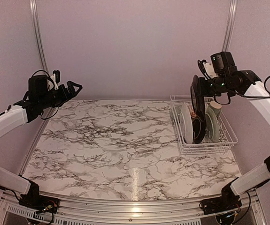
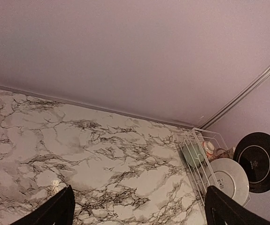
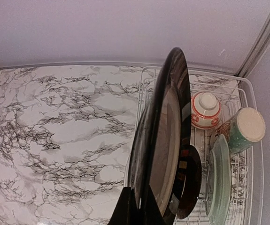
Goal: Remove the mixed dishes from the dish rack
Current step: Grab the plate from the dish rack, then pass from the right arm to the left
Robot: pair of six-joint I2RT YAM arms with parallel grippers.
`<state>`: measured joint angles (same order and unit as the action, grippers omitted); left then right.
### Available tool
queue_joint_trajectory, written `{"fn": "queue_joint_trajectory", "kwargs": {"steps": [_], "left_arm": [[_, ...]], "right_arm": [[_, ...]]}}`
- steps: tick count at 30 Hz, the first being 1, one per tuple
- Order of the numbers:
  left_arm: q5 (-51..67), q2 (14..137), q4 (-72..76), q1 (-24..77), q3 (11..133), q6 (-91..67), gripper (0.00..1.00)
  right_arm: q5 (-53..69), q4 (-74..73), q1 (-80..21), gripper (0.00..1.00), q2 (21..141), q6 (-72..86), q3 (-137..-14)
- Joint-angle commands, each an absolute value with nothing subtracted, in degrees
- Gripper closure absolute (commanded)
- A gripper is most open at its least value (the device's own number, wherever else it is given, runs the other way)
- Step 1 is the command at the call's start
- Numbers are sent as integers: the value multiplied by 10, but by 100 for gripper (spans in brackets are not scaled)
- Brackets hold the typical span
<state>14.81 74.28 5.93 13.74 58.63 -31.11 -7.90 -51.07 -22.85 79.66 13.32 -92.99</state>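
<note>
Pinches with the right hand (image 1: 204, 90) a black-rimmed plate (image 1: 196, 96) on edge, raised just above the dish rack (image 1: 205, 149) at right of the frame. Shows standing in the rack a white plate (image 1: 186, 123), dark plate (image 3: 189, 187), pale green plate (image 1: 212, 125), mug (image 3: 245, 129) and patterned bowl (image 3: 206, 110). Holds the left hand (image 1: 74, 87) spread, high at upper left above the marble bench (image 1: 111, 150).
</note>
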Motion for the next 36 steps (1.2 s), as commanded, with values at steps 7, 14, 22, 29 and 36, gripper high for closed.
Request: {"fn": "queue_joint_trajectory", "kwargs": {"steps": [7,14,22,29,36], "left_arm": [[169,756,74,140,582,-328,1],[188,766,59,140,592,-347,1],[226,784,46,140,612,-367,1],[341,822,130,146,604,-494,2],[384,900,194,209,629,-645,2]], "right_arm": [[-108,-393,-239,100,778,-19,-988],[-135,-294,-299,100,800,-138,-964],[-142,-204,-398,100,859,-292,-943],[30,-134,-419,100,852,-404,-839],[88,-71,-448,100,857,-439,-762]]}}
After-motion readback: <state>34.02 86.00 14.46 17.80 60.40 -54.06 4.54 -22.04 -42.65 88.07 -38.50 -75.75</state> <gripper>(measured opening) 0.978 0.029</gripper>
